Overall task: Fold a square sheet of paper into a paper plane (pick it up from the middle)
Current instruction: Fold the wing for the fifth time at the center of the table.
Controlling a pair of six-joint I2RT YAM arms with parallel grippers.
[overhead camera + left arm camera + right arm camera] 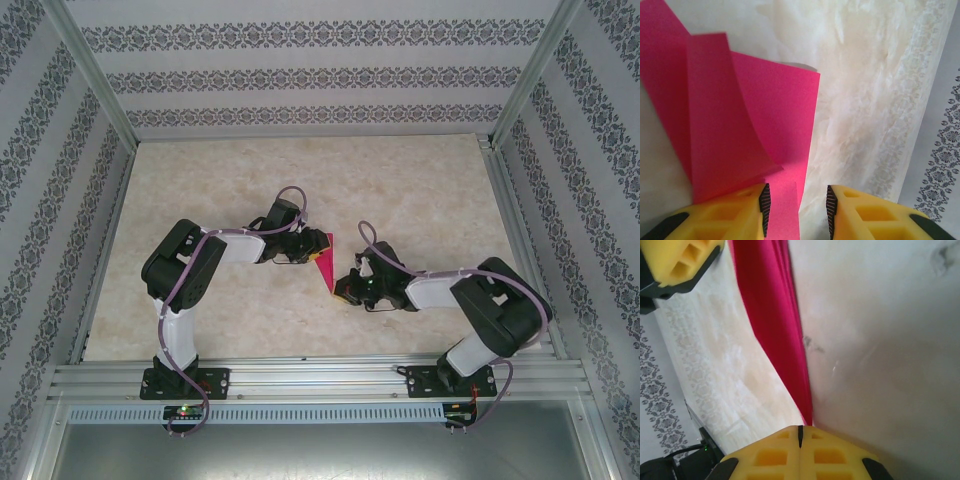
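Pink paper, partly folded, mid-table, between 2 grippers. Long axis near-to-far, narrow tip pointing nearward. Right gripper shut tight at that tip. Left gripper part-open, 1 pad touching paper, no grip.

The left arm rises from its base with the elbow bent and the forearm reaching right. The right arm mirrors it, forearm reaching left. Both wrists point inward, so the grippers sit near each other without touching. The left gripper has its jaws partly apart, with paper between them against the left pad. The right gripper has its fingers pressed flush together.
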